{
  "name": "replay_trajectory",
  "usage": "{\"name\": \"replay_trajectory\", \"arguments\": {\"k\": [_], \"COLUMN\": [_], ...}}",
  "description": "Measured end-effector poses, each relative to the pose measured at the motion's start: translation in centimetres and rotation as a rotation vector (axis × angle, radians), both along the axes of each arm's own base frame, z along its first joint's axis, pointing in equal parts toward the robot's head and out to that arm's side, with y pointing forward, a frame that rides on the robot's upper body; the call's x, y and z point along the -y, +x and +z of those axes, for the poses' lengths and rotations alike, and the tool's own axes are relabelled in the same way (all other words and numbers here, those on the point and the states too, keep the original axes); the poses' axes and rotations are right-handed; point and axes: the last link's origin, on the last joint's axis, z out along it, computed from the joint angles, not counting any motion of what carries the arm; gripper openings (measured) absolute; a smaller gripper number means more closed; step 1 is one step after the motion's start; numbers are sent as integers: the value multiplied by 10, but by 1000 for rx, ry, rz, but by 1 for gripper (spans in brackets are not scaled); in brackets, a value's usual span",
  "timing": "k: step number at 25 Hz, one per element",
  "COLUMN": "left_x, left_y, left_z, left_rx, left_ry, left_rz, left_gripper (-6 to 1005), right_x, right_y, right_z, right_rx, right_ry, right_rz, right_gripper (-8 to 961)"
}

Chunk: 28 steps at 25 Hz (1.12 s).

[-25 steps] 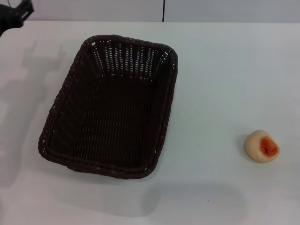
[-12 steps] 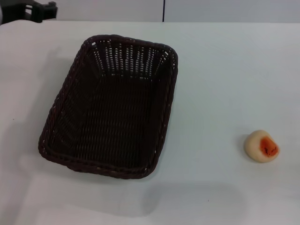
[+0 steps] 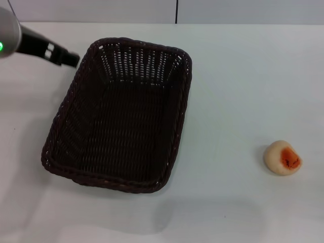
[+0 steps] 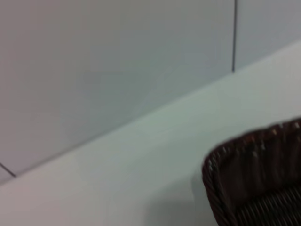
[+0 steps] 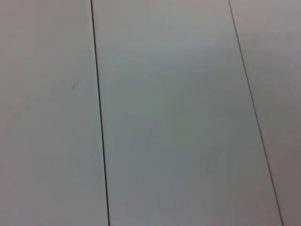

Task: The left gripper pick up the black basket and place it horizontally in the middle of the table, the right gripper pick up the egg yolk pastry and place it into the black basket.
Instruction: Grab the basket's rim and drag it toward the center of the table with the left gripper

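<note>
White counter (image 3: 238, 76) all round. We saw the left gripper (image 3: 70, 60) hanging just off the black basket's (image 3: 119, 114) far-left corner, holding nothing; honestly couldn't tell how wide it was open. The egg yolk pastry (image 3: 282, 157) sat well apart on the right. We never saw the right gripper.

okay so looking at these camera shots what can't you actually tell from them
- Left hand, head view: the grey wrist and dark fingers show beside the black basket; whether its fingers are open is unclear, and its wrist view shows no fingers.
- Right hand: in no view; its wrist view shows only blank panels.
- Black basket, left wrist view: one blurred corner, the rest cut off by the edge.
- Egg yolk pastry: underside hidden against the table.
</note>
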Motion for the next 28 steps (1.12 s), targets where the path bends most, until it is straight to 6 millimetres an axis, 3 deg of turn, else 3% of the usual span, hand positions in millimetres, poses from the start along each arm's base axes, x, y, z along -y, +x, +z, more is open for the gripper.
{"name": "replay_trajectory", "arguments": {"k": [11, 28], "left_x": [6, -13], "left_y": [-6, -22], "left_z": [-23, -60], "left_rx": [-19, -85], "left_ry": [-103, -234], "left_rz": [106, 220], "left_gripper": [727, 701], "right_x": [-2, -3], "right_y": [-1, -1], "right_z": [-1, 0], "right_rx": [-1, 1], "right_ry": [-2, -3], "right_rz": [6, 10], "right_gripper": [754, 755]}}
